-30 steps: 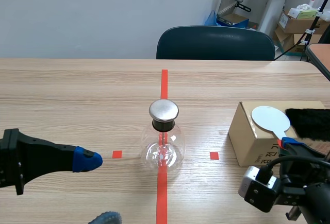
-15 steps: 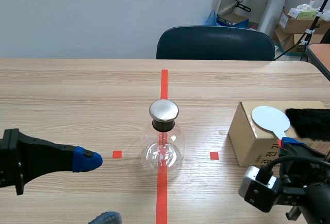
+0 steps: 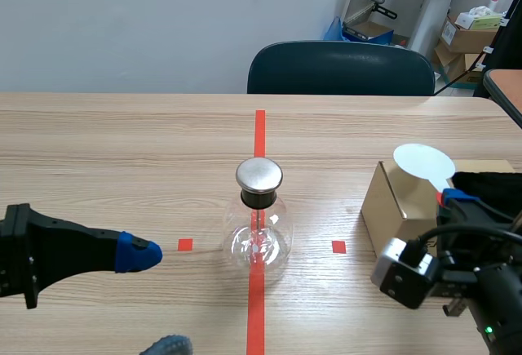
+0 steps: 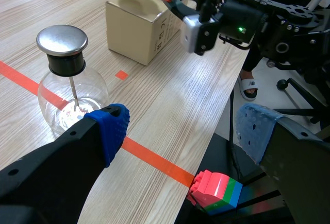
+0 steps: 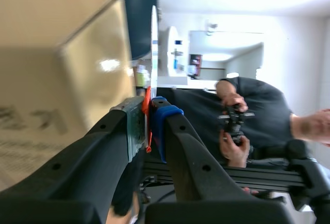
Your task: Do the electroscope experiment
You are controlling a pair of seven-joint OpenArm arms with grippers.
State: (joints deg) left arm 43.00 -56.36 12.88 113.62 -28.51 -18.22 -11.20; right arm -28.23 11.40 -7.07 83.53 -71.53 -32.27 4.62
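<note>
Electroscope setup on the tabletop (image 3: pixel 122 151).
The glass flask (image 3: pixel 258 237) stands at frame centre; right jaws, lower right, clamp the white paddle (image 3: pixel 424 161) over the cardboard box (image 3: pixel 387 208); left jaws, lower left, gape empty.

My right gripper (image 5: pixel 149 125) pinches the red handle of the white paddle (image 5: pixel 153 49), its disc edge-on just beside the cardboard box (image 5: pixel 56 80); a person (image 5: pixel 258 113) is beyond the box.
</note>
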